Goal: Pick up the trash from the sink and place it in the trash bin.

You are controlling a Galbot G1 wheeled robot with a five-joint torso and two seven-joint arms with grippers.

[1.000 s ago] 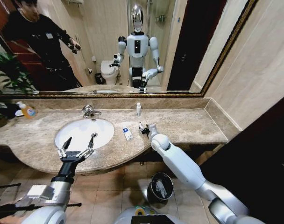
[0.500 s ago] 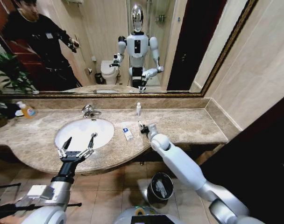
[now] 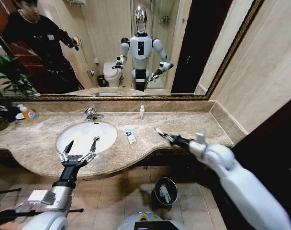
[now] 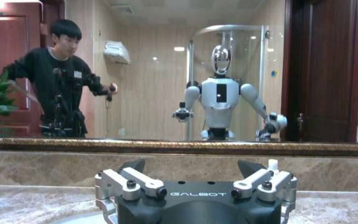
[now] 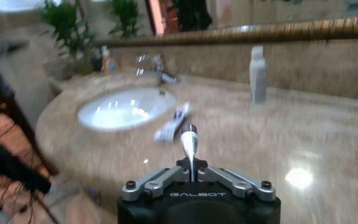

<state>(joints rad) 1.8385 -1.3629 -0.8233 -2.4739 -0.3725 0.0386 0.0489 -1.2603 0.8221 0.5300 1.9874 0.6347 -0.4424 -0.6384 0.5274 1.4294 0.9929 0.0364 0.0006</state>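
White slim tube [image 5: 189,140] sits pinched in the clenched right end effector [image 3: 161,132] above the marble surface [image 3: 193,125], well apart from the trash bin [image 3: 165,191] on the floor. Held only by its end, it could slip out. The left end effector [image 3: 79,147] hovers released at the sink [image 3: 83,135].

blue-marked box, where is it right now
In the head view the blue-marked box lies flat on the vanity top, just right of the sink, left of the right gripper.
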